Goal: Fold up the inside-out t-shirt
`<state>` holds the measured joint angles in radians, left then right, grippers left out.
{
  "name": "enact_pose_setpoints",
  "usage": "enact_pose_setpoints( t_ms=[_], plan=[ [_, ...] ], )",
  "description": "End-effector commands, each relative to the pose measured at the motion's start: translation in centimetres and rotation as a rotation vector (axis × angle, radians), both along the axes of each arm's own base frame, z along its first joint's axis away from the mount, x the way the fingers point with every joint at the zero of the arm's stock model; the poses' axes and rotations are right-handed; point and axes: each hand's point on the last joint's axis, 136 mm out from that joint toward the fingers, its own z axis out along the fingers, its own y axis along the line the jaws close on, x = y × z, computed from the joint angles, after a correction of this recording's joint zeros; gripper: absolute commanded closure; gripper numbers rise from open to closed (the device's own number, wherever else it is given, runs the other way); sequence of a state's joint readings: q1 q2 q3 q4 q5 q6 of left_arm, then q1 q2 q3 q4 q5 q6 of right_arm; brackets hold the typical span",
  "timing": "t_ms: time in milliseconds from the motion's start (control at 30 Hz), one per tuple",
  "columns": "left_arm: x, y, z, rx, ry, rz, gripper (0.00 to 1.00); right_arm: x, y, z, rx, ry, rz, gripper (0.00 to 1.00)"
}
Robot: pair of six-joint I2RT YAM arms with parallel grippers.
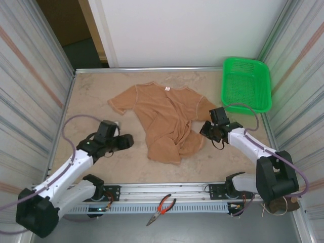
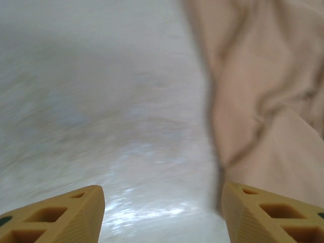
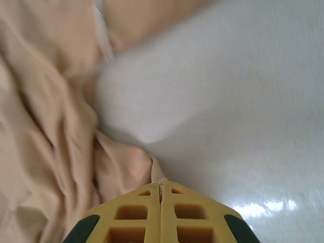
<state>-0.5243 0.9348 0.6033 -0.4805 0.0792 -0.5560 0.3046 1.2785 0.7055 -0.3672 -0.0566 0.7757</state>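
The inside-out t-shirt (image 1: 164, 119) lies crumpled in the middle of the table, its collar with a small white tag toward the far edge and its lower part bunched up. My left gripper (image 1: 127, 140) hovers just left of the bunched hem. In the left wrist view the left gripper (image 2: 162, 202) stands open over bare table, with the t-shirt (image 2: 263, 101) beside the right finger. My right gripper (image 1: 204, 129) sits at the shirt's right edge. Seen from the right wrist, the right gripper (image 3: 160, 186) is shut, pinching a corner of the t-shirt (image 3: 50, 126).
A green plastic basket (image 1: 246, 83) stands at the back right corner. Red-handled pliers (image 1: 162, 208) lie on the front rail between the arm bases. Striped walls close in the left and right sides of the table (image 1: 96, 96).
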Motion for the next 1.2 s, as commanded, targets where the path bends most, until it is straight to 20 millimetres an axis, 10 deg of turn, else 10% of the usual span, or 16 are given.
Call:
enact_pose_setpoints(
  t_ms=[0, 67, 167, 467, 900, 967, 1067, 1167],
  plan=[
    [1.0, -5.3, 2.5, 0.092, -0.171, -0.275, 0.34, 1.3, -0.6, 0.6, -0.034, -0.004, 0.026, 1.0],
    [0.3, -9.4, 2.7, 0.147, -0.222, -0.451, 0.33, 1.8, -1.1, 0.3, -0.034, 0.019, 0.019, 0.98],
    [-1.2, -14.5, 2.0, 0.227, -0.256, -0.664, 0.31, 1.9, -1.7, 0.4, -0.019, 0.027, -0.009, 0.58],
    [-5.1, -24.0, -2.3, 0.436, -0.309, -1.034, 0.3, -0.4, -3.2, 3.8, 0.002, -0.061, -0.081, 0.45],
    [-5.9, -24.9, -7.9, 0.503, -0.205, -0.999, 0.35, -3.4, -4.6, 6.8, 0.06, -0.149, -0.125, 0.39],
    [-5.7, -25.0, -8.6, 0.515, -0.198, -0.986, 0.51, -3.6, -4.4, 7.1, 0.073, -0.152, -0.123, 0.39],
    [-4.9, -24.9, -8.1, 0.539, -0.217, -0.954, 1.0, -4.2, -4.1, 7.7, 0.094, -0.158, -0.113, 0.39],
    [-4.2, -25.0, -3.8, 0.478, -0.265, -0.898, 1.0, -5.0, -3.6, 8.4, 0.122, -0.172, -0.087, 0.37]
  ],
)
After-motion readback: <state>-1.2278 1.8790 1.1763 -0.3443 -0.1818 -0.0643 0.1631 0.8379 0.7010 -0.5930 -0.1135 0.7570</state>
